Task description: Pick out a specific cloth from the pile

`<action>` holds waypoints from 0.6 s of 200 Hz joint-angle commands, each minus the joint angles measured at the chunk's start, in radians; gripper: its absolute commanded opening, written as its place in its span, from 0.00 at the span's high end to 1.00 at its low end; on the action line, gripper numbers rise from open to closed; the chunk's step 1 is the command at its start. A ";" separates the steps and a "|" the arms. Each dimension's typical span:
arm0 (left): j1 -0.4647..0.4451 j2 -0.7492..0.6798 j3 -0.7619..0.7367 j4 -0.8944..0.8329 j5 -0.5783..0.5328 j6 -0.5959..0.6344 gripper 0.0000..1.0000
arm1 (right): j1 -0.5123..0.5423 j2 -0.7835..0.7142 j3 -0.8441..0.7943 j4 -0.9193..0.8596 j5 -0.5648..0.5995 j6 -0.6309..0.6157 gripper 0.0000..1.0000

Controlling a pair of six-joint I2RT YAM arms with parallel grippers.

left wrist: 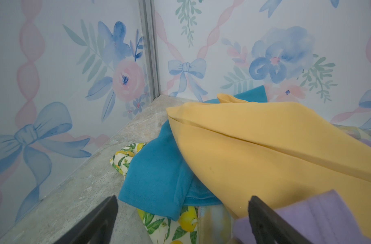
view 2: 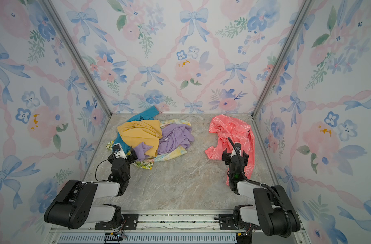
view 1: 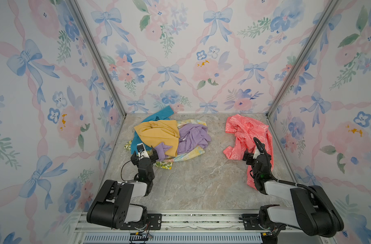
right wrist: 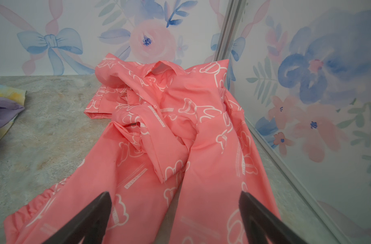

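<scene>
The cloth (view 1: 243, 131) (view 2: 229, 128) (right wrist: 180, 126), coral-pink with white outline shapes, lies crumpled by itself along the right wall, apart from the pile. My right gripper (view 1: 256, 155) (view 2: 235, 155) (right wrist: 174, 195) hovers open over its near part, jaws wide, gripping nothing. The pile (view 1: 169, 137) (view 2: 153, 137) sits at the back left: a mustard-yellow cloth (left wrist: 264, 147) on top, lilac beside it, teal-blue (left wrist: 157, 179), tie-dye and lemon-print (left wrist: 176, 226) below. At the pile's near left edge my left gripper (view 1: 144, 154) (view 2: 122, 156) (left wrist: 183, 199) is open and empty.
Flowered walls close in the left, back and right sides, with metal corner posts (view 1: 97, 57) (view 1: 296, 63). The marble floor (view 1: 201, 179) spreads between the pile and the cloth and toward the front. A metal rail (view 1: 201, 219) carries both arm bases at the front edge.
</scene>
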State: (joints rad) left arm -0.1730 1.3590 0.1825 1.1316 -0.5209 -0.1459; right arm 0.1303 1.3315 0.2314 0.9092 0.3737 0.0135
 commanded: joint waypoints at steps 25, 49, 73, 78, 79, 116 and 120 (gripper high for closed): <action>0.039 0.138 -0.042 0.247 0.107 0.032 0.02 | -0.011 0.198 -0.016 0.321 -0.037 -0.023 0.03; 0.051 0.196 -0.024 0.280 0.146 0.042 0.02 | -0.012 0.251 -0.017 0.382 -0.052 -0.027 0.03; 0.056 0.198 -0.020 0.278 0.155 0.040 0.02 | -0.026 0.225 0.092 0.140 -0.071 -0.015 0.03; 0.057 0.197 -0.021 0.276 0.156 0.041 0.02 | -0.026 0.230 0.131 0.080 -0.069 -0.016 0.03; 0.057 0.198 -0.021 0.276 0.155 0.042 0.02 | -0.026 0.230 0.138 0.062 -0.069 -0.015 0.03; 0.054 0.197 -0.020 0.275 0.150 0.042 0.02 | -0.061 0.220 0.147 0.028 -0.142 0.006 0.03; 0.052 0.197 -0.019 0.275 0.149 0.043 0.02 | -0.060 0.218 0.148 0.021 -0.139 0.004 0.03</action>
State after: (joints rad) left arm -0.1234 1.5505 0.1543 1.3762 -0.3828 -0.1295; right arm 0.0772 1.5566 0.3779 0.9977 0.2649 0.0048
